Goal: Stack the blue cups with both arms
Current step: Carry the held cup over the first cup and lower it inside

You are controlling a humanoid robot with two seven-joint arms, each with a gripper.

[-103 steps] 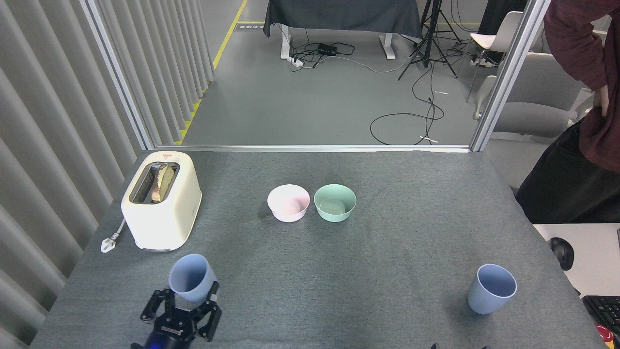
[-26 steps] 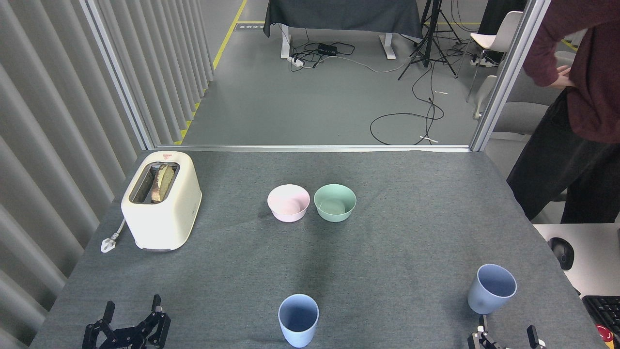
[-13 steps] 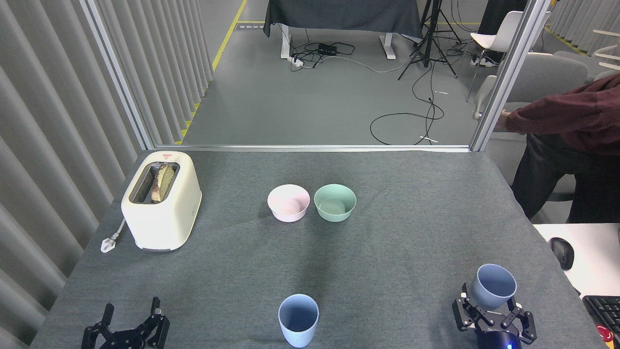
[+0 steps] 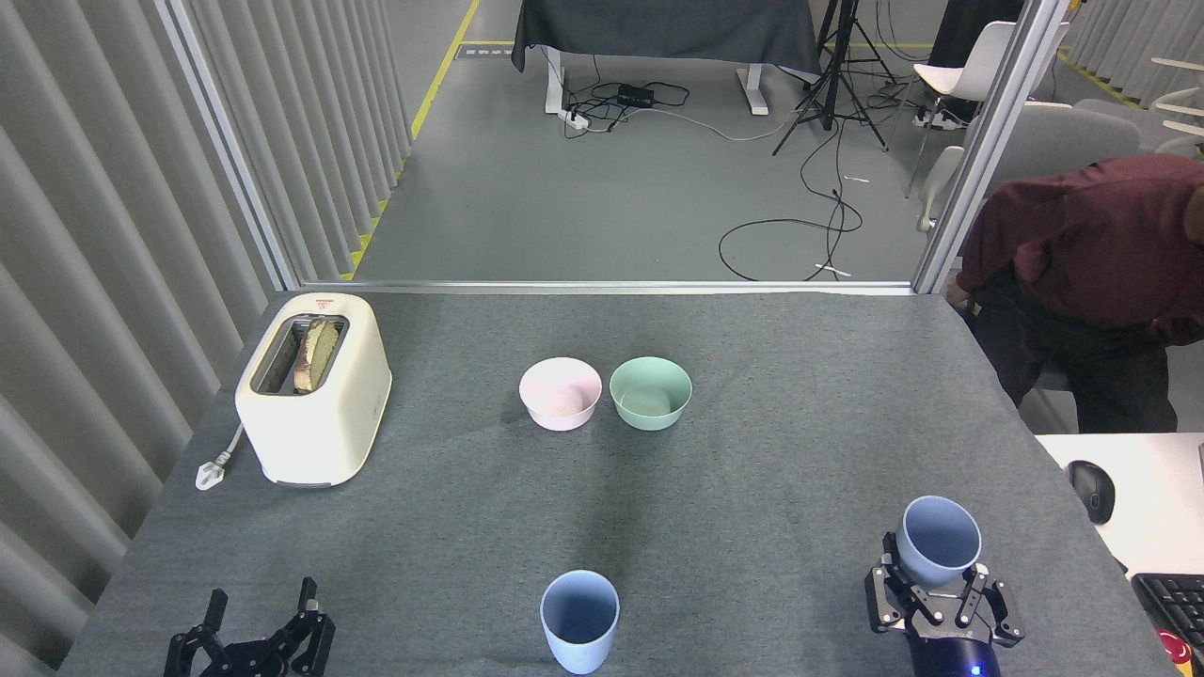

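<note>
Cream toaster (image 4: 315, 387) sitting on grey table (image 4: 771, 451) at far left, bread slice (image 4: 317, 353) sticking up in slot, white plug (image 4: 211, 470) lying beside it. Pink bowl (image 4: 560, 393) and green bowl (image 4: 650, 393) standing side by side mid-table. Person in maroon shirt (image 4: 1082, 254) bending beyond right edge. Cables (image 4: 800, 235) trailing across floor.

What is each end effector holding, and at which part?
Right end effector grips a blue cup around its lower body. Left end effector holds nothing.
</note>
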